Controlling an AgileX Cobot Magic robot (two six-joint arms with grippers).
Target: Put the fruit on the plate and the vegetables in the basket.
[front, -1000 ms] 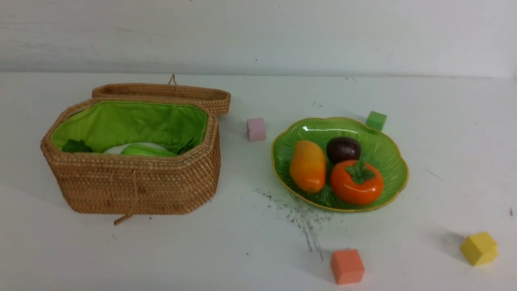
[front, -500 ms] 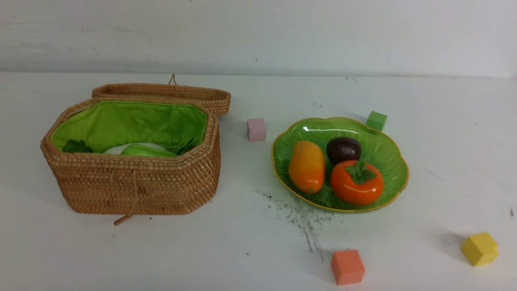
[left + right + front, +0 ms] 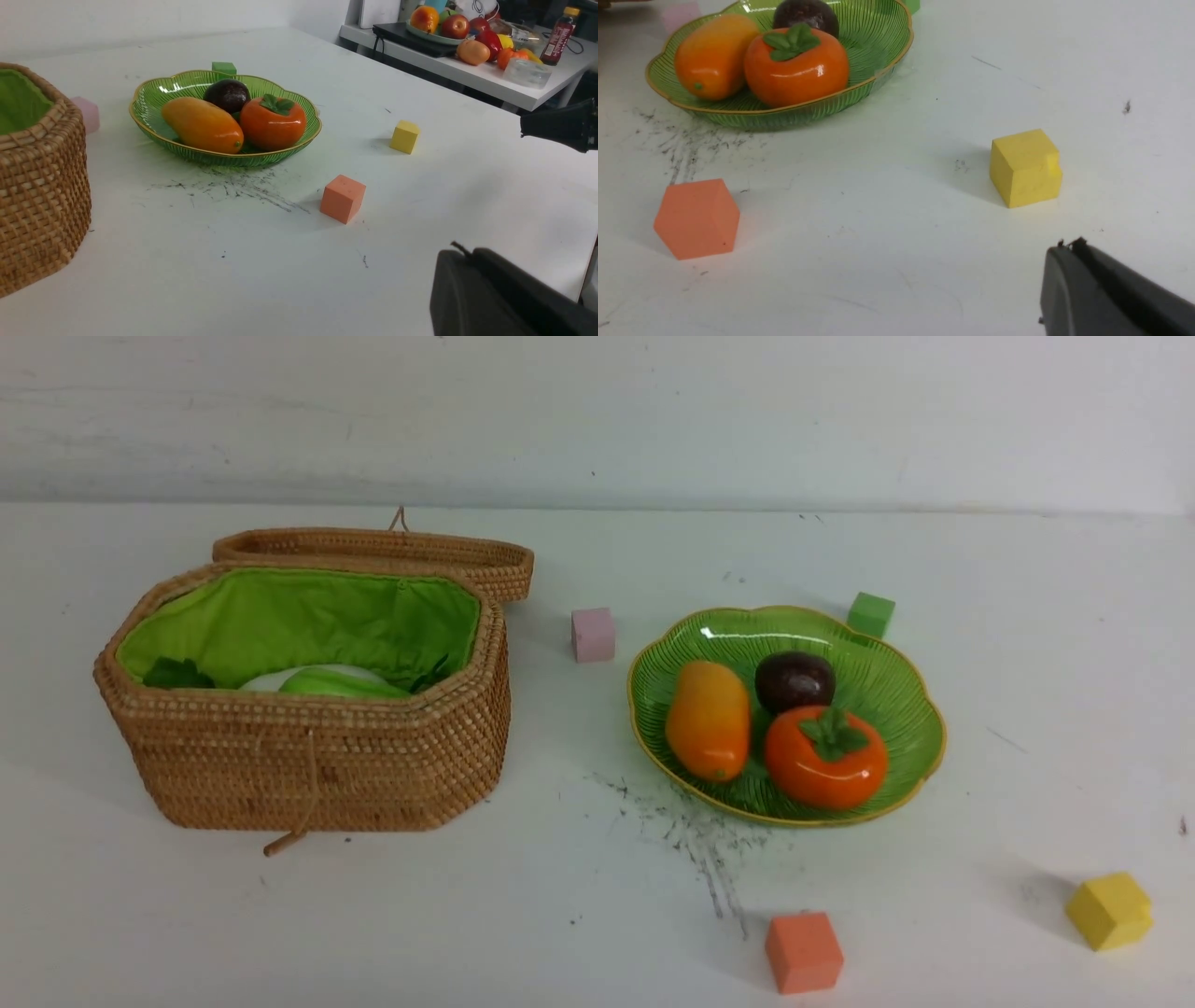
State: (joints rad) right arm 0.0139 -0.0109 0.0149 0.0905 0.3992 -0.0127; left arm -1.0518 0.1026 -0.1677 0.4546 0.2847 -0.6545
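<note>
here we keep both arms pulled back off the table, left gripper (image 3: pixel 467 280) and right gripper (image 3: pixel 1069 275) clenched and empty; fruit (image 3: pixel 794 733) sits on the plate (image 3: pixel 896 686), vegetables (image 3: pixel 327 681) in the basket (image 3: pixel 308 765).

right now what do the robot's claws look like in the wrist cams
Only a corner of each shows. The left claw is a matte black, rounded block with a short dark wisp sticking up at its top edge. The right claw looks the same: matte black, smooth, unmarked.
</note>
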